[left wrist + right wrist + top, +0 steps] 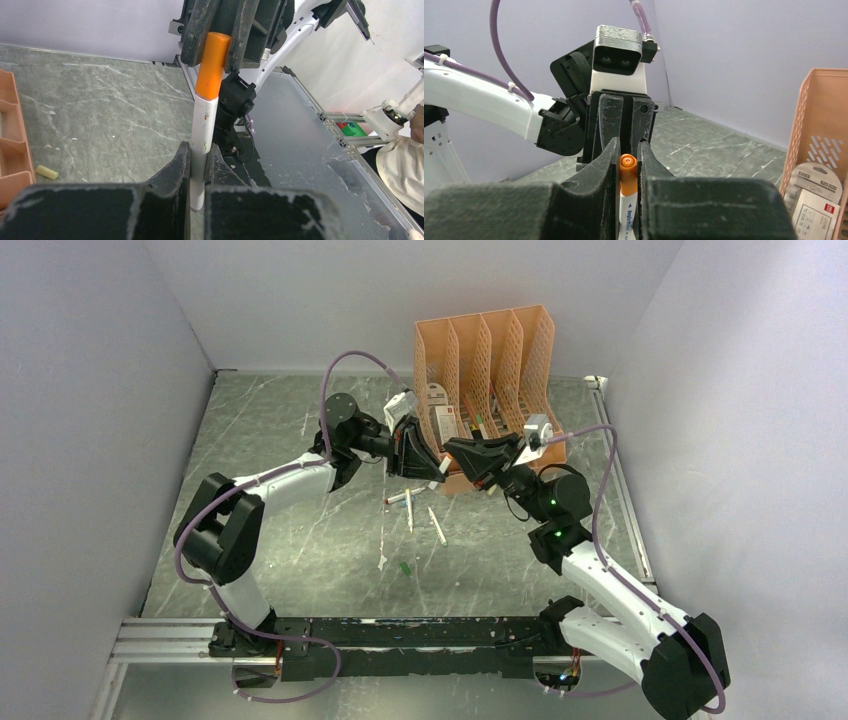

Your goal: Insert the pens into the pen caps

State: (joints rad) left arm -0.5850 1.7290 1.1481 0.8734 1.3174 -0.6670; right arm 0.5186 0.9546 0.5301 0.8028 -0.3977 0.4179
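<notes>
A white-barrelled pen (205, 125) with an orange pen cap (212, 65) on its end is held between both grippers above the table. My left gripper (200, 155) is shut on the white barrel. My right gripper (627, 150) is shut on the orange cap (627, 172), with the printed barrel (625, 217) running down between its fingers. In the top view the left gripper (432, 468) and right gripper (455, 452) meet in front of the organiser. Three loose pens (409, 510) and a green cap (406, 567) lie on the table below them.
The peach lattice organiser (490, 390) stands at the back, just behind the grippers, with packets in its slots (819, 190). A small yellow cap (47, 172) lies near its base. White walls close in the left, right and back.
</notes>
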